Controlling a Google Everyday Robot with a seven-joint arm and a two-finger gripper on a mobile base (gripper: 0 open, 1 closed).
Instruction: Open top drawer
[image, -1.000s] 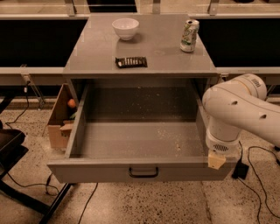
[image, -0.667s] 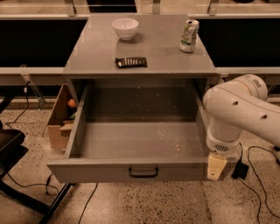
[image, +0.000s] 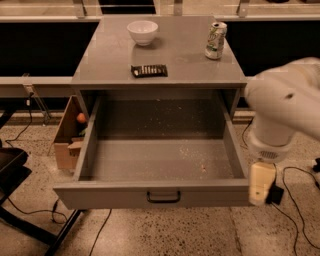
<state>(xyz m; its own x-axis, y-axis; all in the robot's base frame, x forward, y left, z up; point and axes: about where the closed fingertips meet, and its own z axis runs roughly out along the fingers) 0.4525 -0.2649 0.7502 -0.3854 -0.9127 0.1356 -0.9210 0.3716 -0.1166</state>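
Observation:
The top drawer (image: 150, 192) of the grey cabinet stands pulled far out toward me. Its flat front carries a small black bar handle (image: 163, 197). Its deep grey inside is speckled with crumbs and holds nothing else. My white arm comes in from the right. My gripper (image: 261, 185) hangs by the drawer's front right corner, to the right of the handle and apart from it.
On the cabinet top (image: 100, 65) stand a white bowl (image: 142, 32), a drink can (image: 215, 40) and a dark flat packet (image: 149, 70). A cardboard box (image: 66, 135) with an orange fruit stands left of the cabinet. Cables lie on the speckled floor. A black chair base (image: 20, 200) is at the lower left.
My arm and gripper have shifted a little higher and to the right, away from the drawer's corner. The drawer stays open as before.

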